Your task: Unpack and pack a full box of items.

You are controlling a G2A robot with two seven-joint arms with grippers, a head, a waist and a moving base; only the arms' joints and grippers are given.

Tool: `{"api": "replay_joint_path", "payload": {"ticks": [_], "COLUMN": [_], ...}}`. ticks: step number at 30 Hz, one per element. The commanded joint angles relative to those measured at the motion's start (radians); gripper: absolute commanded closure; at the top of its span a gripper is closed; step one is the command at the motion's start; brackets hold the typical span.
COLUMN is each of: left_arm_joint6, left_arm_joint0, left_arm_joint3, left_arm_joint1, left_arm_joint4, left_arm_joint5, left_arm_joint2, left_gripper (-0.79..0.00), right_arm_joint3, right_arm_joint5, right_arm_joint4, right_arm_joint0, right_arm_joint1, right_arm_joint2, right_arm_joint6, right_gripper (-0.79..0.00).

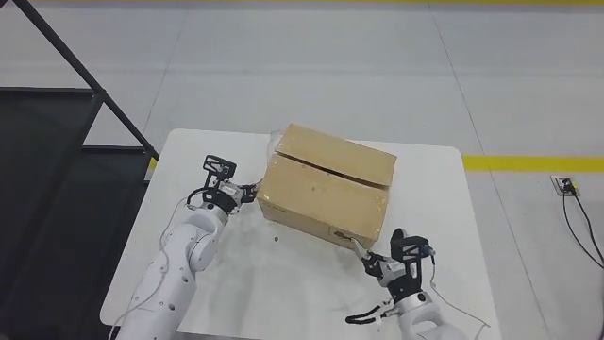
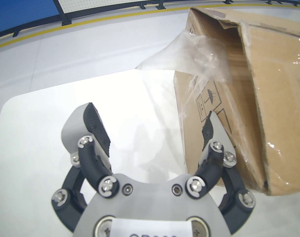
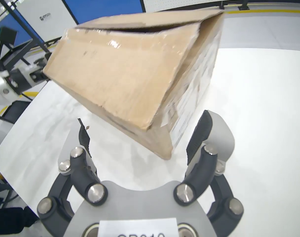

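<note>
Your left gripper (image 2: 151,110) gapes wide, the box (image 2: 275,112) just beside one finger. Your right gripper (image 3: 143,118), wide too, frames its corner, likely to brace it.

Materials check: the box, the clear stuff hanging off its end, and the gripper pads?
Box: brown corrugated cardboard, matte; the torn flap edge looks layered, and shiny tape runs over the top. Clear film: likely thin plastic wrap or loose tape; see-through, wrinkled, glossy. Pads: black, ribbed, matte, probably rubber.
</note>
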Motion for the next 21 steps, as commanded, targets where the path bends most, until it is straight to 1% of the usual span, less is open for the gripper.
{"api": "replay_joint_path", "payload": {"ticks": [1, 2, 3, 12, 16, 19, 20, 21], "left_arm_joint6": [0.001, 0.002, 0.003, 0.010, 0.003, -0.001, -0.002, -0.003], "left_arm_joint0": [0.014, 0.022, 0.029, 0.104, 0.132, 0.149, 0.154, 0.159], "left_arm_joint3": [-0.015, -0.023, -0.030, -0.126, -0.171, -0.197, -0.204, -0.211], "left_arm_joint1": [0.003, 0.004, 0.006, 0.018, 0.022, 0.024, 0.024, 0.025], "left_arm_joint4": [0.004, 0.007, 0.006, 0.000, 0.007, 0.016, 0.020, 0.022], "left_arm_joint5": [-0.006, -0.009, -0.014, -0.053, -0.068, -0.071, -0.074, -0.077], "left_arm_joint2": [-0.005, -0.008, -0.012, -0.043, -0.048, -0.048, -0.048, -0.048], "left_gripper": [-0.785, -0.785, -0.785, -0.785, -0.785, -0.785, -0.785, -0.785], "right_arm_joint3": [-0.025, -0.032, -0.031, -0.031, -0.011, 0.019, 0.028, 0.028], "right_arm_joint5": [-0.040, -0.088, -0.119, -0.117, -0.149, -0.196, -0.203, -0.203], "right_arm_joint4": [0.127, 0.211, 0.258, 0.260, 0.344, 0.458, 0.484, 0.484], "right_arm_joint0": [0.000, -0.001, -0.002, -0.001, 0.046, 0.093, 0.108, 0.108], "right_arm_joint1": [0.002, 0.004, 0.007, 0.007, 0.008, 0.014, 0.017, 0.017], "right_arm_joint2": [0.053, 0.087, 0.116, 0.116, 0.151, 0.212, 0.236, 0.236], "right_arm_joint6": [0.016, 0.031, 0.046, 0.045, 0.061, 0.112, 0.140, 0.140], "right_gripper": [-0.785, -0.785, -0.785, -0.785, -0.785, -0.785, -0.785, -0.785]}}
